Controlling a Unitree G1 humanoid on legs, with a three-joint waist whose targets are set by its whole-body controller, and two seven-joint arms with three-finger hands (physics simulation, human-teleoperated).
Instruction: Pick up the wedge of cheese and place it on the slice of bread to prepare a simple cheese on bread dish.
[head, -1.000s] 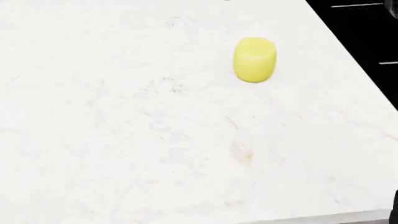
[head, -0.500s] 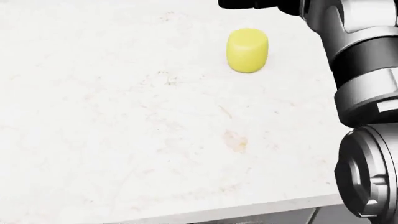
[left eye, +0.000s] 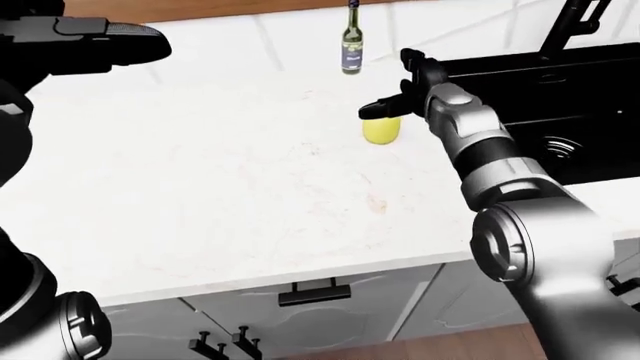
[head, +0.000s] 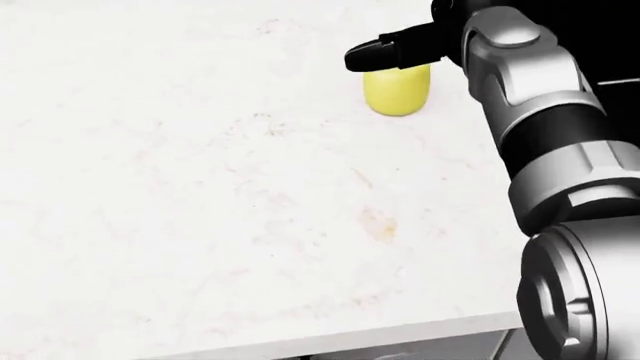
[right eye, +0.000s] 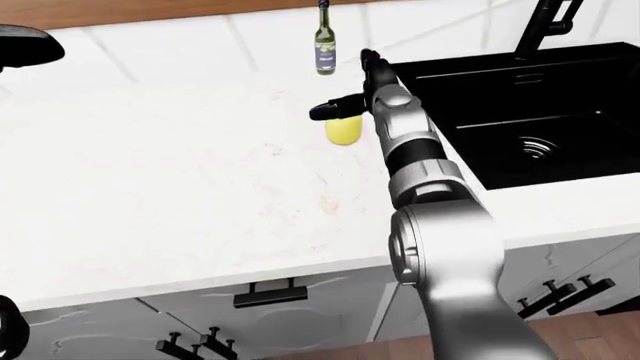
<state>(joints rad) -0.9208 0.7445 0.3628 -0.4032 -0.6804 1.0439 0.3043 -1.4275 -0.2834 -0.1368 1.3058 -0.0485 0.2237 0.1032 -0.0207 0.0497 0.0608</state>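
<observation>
The yellow cheese (head: 398, 91) stands on the white counter (head: 200, 210), in the upper middle of the head view. My right hand (head: 385, 52) reaches in from the right and hovers just over the cheese's top. Its black fingers (left eye: 375, 111) are spread and not closed round the cheese. My left hand (left eye: 105, 41) is raised at the upper left of the left-eye view, far from the cheese, with fingers extended and nothing in it. No slice of bread shows in any view.
A green bottle (left eye: 351, 41) stands beyond the cheese near the wall. A black sink (right eye: 520, 112) with a faucet (right eye: 545, 22) lies right of my right arm. The counter's near edge (left eye: 300, 271) runs above cabinet doors with black handles.
My right arm has come into the head view from the right, and its hand has dropped from the top edge to just over the cheese. The camera shifted slightly.
</observation>
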